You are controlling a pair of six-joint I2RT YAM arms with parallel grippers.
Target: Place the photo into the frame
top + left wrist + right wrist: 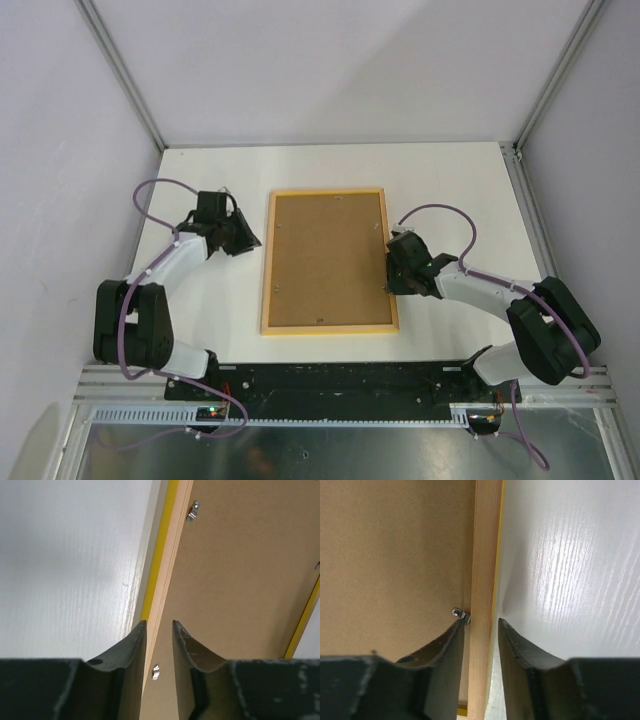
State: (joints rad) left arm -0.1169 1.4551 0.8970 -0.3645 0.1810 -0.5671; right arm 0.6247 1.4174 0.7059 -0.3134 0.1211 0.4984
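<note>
The frame (268,260) lies face down on the white table, pale wood back up and a yellow edge showing. A plain brown backing board (325,260) fills it. The photo is hidden or out of view. My left gripper (250,240) is open just left of the frame's left rail. In the left wrist view (157,625) that rail (165,555) runs up from between the jaws. My right gripper (390,265) is open at the right rail. In the right wrist view (481,622) the jaws straddle the rail (482,555), with a gap on the table side.
Small metal clips (192,511) hold the backing board along the rails, one (460,614) at the tip of my right gripper's inner finger. The white table (450,180) is walled by pale panels and aluminium posts on three sides.
</note>
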